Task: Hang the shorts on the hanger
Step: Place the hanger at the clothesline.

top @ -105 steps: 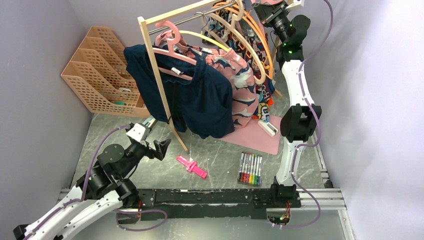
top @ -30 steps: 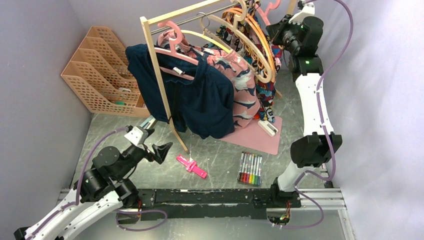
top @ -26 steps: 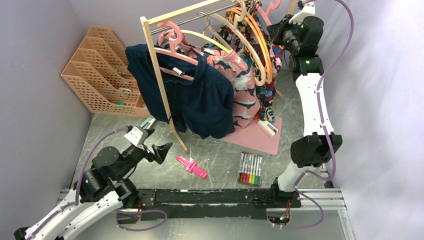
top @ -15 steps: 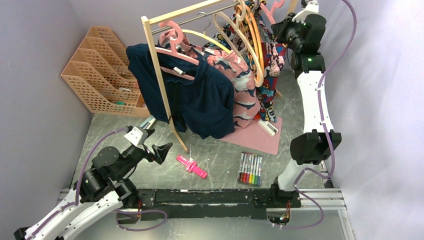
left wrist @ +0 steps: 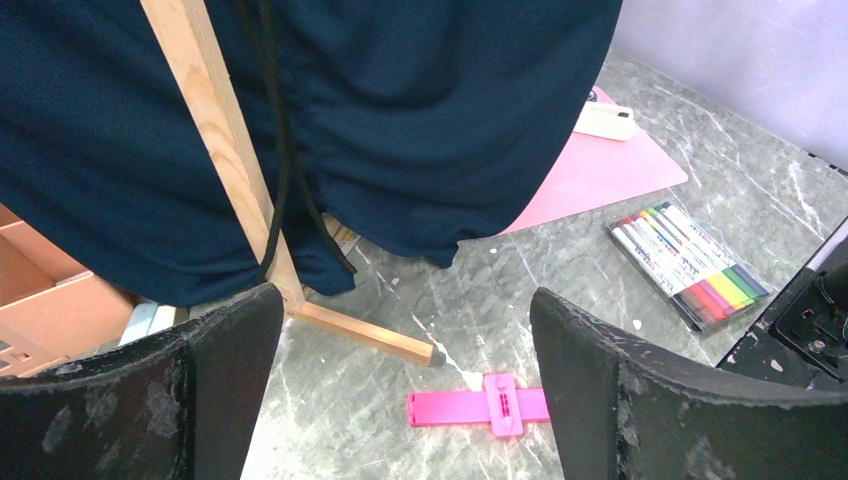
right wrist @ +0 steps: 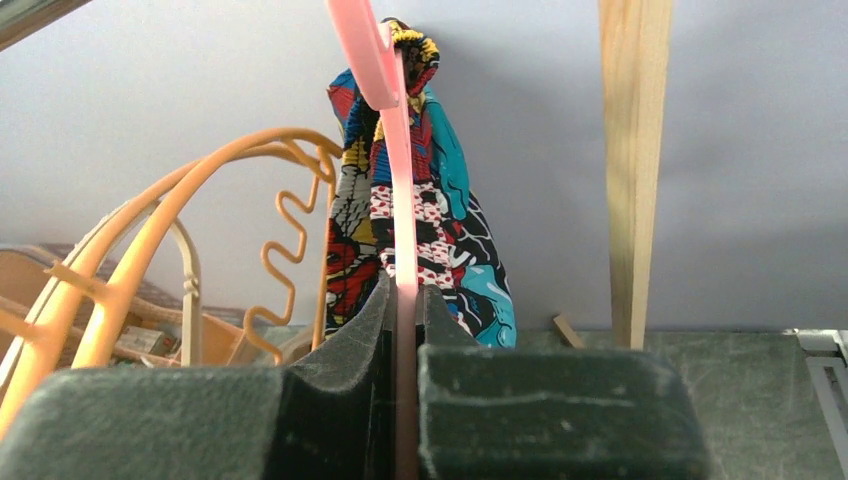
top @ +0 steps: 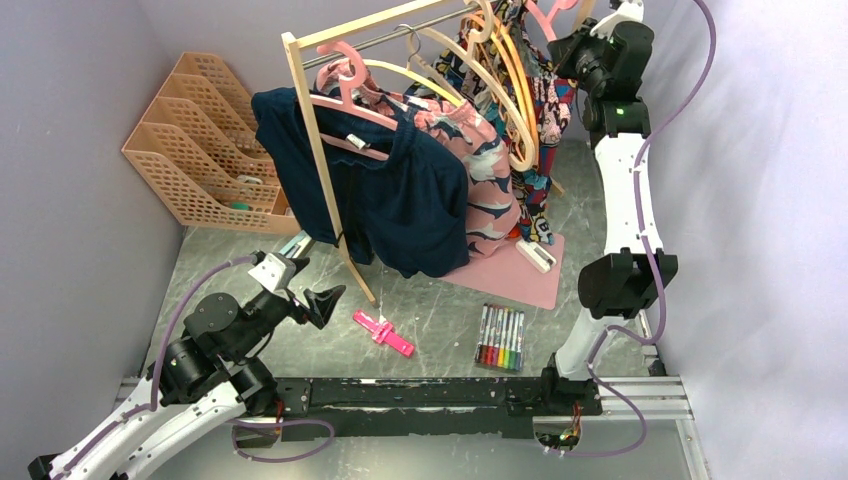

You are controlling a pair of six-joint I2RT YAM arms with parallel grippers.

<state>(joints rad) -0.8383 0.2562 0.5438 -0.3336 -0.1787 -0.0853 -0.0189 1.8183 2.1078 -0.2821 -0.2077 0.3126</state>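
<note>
Nearest us, at the lower left of the top view, the left tool hovers well above the tabletop with its jaws spread wide and nothing between them. Its wrist view shows a pink clip lying beneath it and the foot of the wooden rack. A little further right lies a pack of markers, full of coloured pens side by side, then a pink mat carrying a small white block. At mid-left the orange file trays stand in a stepped row; one holds something teal, and what is in the others we cannot make out. Farthest, at the upper right, the right tool is clamped tight on the hanger, which rises edge-on straight up from the jaws. The shorts hang bunched over it just beyond the pads, touching the plastic on both sides, so we judge them already draped. What matters now is that the rack's metal rail lies to the left of the hanger, and only the right arm is near it; the left arm is well apart.
</note>
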